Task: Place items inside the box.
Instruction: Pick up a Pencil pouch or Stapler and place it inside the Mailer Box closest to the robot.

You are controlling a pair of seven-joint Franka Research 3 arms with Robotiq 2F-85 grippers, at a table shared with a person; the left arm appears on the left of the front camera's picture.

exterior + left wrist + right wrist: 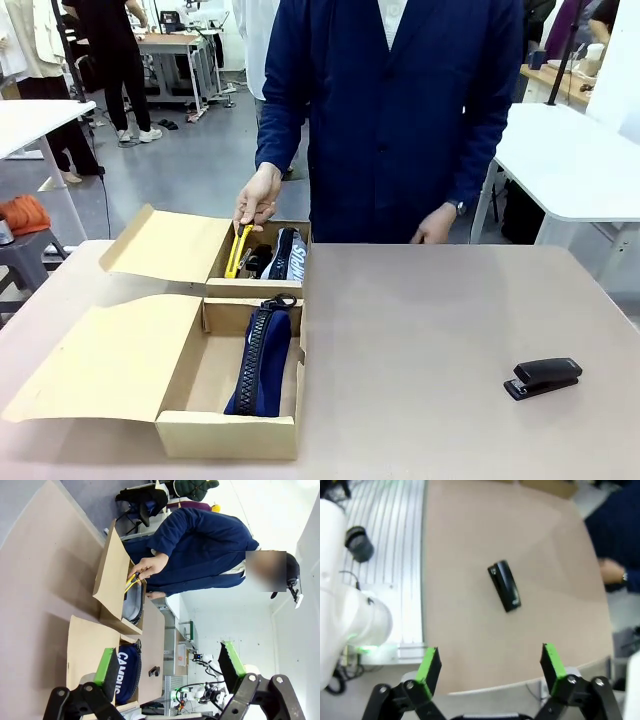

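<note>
Black stapler (505,586) lies alone on the bare desk (430,330), straight ahead of the right claw (490,662), whose green-padded fingers (431,662) stand wide apart with nothing between them. The left claw (169,661) gapes empty too, facing the near box (228,435), where the navy pencil case (262,362) lies. At the far box (255,288) the person's hand (258,198) holds the top of the yellow utility knife (238,252), which slants down inside. To my eye the stapler is next: the right claw would need to descend, set its fingers across the narrow sides, close, then carry it to a box.
</note>
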